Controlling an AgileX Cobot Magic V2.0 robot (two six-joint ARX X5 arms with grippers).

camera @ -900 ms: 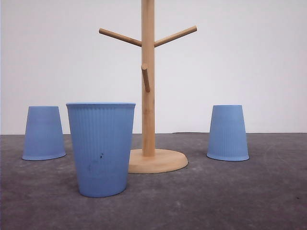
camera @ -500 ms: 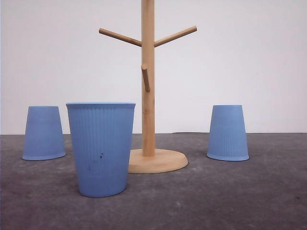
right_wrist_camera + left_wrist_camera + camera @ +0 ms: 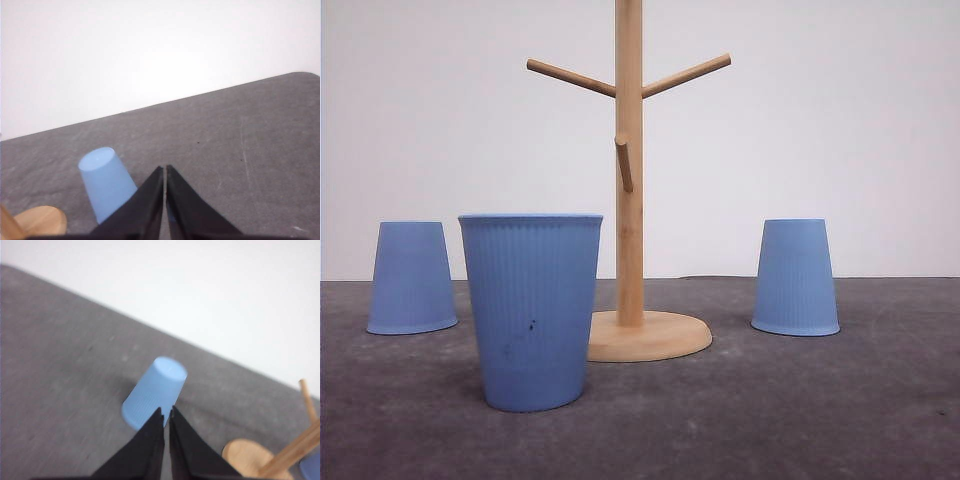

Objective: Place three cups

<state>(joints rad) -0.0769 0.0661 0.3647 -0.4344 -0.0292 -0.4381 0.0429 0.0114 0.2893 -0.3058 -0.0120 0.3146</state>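
Nearest cup: in the front view we saw one blue cup [image 3: 531,311] standing mouth-up at the front, left of centre on the grey table [image 3: 800,410], with a few dark specks on its ribbed wall; it overlapped the near-left edge of the rack's base.
Wooden rack: just behind that cup stood a mug tree [image 3: 629,200] on a round base, with three pegs branching from its post; the wrist views caught only its base and bits of peg or post.
Left cup: farther back on the left we saw a second cup [image 3: 411,277] upside down; the left wrist view showed its flat base on top, which the front view did not.
Right cup: about as far back on the right a third cup [image 3: 795,276] also stood inverted, well apart from the rack; the right wrist view showed its flat base.
Left gripper: in its wrist view the left gripper [image 3: 166,413] had its black fingers drawn together, a thin slit between the tips, holding nothing, well short of the left cup.
Right gripper: the right gripper [image 3: 164,170] likewise had its fingers pressed together and empty, well away from the right cup.
Backdrop: a plain white wall [image 3: 840,120].
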